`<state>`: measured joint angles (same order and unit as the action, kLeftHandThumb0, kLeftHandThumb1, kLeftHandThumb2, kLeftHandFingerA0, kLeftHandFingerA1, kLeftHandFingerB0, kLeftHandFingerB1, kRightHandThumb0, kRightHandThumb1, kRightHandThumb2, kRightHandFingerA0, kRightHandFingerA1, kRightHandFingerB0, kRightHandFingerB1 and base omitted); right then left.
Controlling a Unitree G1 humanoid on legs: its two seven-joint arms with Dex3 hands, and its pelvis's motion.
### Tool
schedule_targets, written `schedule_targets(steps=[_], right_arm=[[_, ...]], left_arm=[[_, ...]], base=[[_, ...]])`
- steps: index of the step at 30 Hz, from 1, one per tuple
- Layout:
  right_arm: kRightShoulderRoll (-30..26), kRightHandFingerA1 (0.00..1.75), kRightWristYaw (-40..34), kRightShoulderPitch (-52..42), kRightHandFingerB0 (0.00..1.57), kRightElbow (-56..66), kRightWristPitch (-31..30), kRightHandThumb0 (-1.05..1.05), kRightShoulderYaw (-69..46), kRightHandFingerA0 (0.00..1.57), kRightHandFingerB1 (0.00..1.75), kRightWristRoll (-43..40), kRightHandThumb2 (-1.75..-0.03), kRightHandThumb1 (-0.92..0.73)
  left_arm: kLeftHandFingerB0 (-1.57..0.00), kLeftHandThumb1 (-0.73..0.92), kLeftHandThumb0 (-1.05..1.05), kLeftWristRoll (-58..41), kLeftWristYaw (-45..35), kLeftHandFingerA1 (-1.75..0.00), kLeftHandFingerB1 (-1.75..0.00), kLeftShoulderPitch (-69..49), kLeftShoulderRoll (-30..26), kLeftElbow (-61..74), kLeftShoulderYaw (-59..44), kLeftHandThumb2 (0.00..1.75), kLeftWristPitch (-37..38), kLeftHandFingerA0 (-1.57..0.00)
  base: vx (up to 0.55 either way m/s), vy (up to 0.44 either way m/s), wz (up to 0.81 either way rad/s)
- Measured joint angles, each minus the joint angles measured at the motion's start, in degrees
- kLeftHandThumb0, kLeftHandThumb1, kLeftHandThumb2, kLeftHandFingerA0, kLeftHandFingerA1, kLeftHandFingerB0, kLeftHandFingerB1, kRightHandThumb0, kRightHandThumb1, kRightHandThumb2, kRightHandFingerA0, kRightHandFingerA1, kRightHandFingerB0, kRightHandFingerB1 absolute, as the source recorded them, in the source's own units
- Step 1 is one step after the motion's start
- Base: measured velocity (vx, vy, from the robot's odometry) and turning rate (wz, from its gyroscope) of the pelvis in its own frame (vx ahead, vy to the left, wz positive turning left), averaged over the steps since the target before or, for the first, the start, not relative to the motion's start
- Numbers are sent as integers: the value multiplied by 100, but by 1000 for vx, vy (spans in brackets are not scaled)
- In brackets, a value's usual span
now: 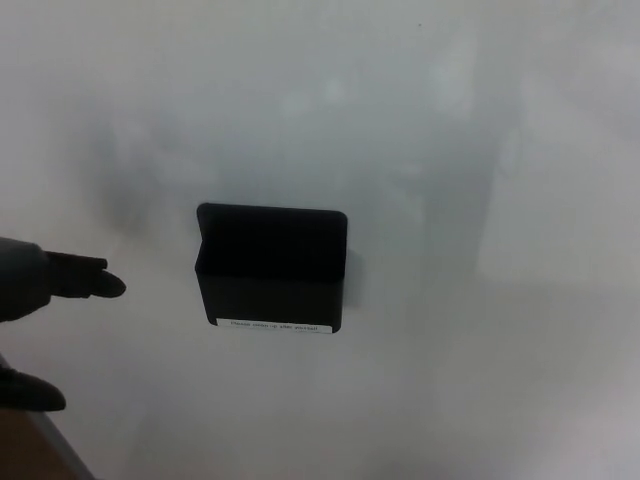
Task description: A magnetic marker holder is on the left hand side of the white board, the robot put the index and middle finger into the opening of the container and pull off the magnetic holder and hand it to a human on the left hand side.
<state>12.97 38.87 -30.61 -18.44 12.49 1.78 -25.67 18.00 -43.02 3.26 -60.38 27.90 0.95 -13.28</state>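
Observation:
A black magnetic marker holder (pixel 272 268) clings to the whiteboard (pixel 450 150), its open top facing up and a small white label along its bottom edge. My left hand (pixel 45 285) enters from the left edge, open, with a finger (pixel 85 280) stretched toward the holder and the thumb (pixel 30 392) lower down. A gap of bare board lies between the fingertip and the holder's left side. Nothing is held. My right hand does not show.
The whiteboard's lower left edge (pixel 45 435) runs diagonally, with a brown surface (pixel 15 455) beyond it in the corner. Faint smudges and reflections mark the board.

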Motion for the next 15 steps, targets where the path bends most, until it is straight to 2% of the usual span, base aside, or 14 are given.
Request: schedule_targets(steps=[2,3,14,15], right_arm=[[0,46,23,1,61,-13,3,-64,-3,80,41,-4,-62,-67],[0,46,26,0,60,-14,3,-64,-3,79,42,-4,-62,-68],[1,47,47,-11,63,-28,46,-63,15,80,43,8,-62,-69],[2,46,50,-11,63,-32,49,-63,16,82,43,7,-62,-69]], left_arm=[[-21,65,-74,4,-30,-30,-28,73,-10,37,-41,60,-35,-21],[0,33,-37,4,-48,-47,-45,122,-11,41,-50,94,-55,0],[-1,31,-37,135,-254,-47,-45,1148,43,35,300,94,-350,-1],[-20,66,-78,148,-271,-29,-27,1223,59,36,347,61,-377,-19]], base=[[0,0,0],[0,0,0],[0,0,0],[0,0,0]])
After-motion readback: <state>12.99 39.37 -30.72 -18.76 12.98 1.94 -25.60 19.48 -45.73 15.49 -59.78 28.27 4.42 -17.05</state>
